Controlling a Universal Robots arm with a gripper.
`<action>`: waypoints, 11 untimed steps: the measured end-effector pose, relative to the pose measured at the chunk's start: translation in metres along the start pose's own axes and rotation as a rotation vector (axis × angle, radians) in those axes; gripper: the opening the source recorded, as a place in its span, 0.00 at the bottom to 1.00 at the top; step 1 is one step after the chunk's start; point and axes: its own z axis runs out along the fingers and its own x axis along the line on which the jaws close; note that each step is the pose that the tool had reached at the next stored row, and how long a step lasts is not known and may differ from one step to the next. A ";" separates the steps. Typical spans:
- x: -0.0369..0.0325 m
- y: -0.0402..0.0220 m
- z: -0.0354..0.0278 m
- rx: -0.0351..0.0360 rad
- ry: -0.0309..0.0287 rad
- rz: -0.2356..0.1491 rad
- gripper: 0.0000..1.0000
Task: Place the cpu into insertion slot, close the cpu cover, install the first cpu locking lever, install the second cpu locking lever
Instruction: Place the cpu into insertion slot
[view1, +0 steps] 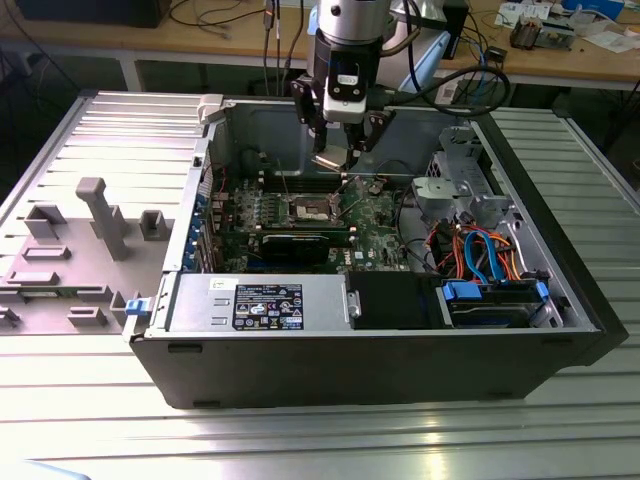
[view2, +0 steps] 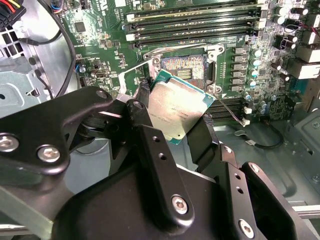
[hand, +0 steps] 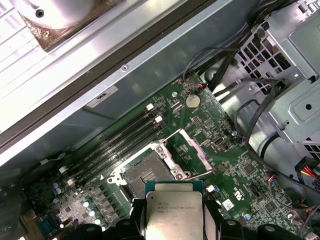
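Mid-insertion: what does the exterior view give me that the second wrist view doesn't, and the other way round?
Exterior view: the whole open computer case on the slatted table, its power supply inside, and a grey fixture on the exterior view's left.

Second wrist view: black fingers clamped on opposite edges of the tilted cpu, and the bare contacts of the insertion slot beside the memory slots.

Both: the gripper holding the cpu above the board, not yet seated in the slot.

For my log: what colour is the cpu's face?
Silvery-tan, on the small square green-edged cpu; second wrist view.
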 end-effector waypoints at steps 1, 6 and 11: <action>0.0000 0.0000 0.0000 -0.0001 -0.0001 0.001 0.55; 0.0000 0.0000 0.0000 -0.0003 -0.0007 0.017 0.55; 0.0000 0.0000 0.0001 -0.0007 -0.0014 0.035 0.55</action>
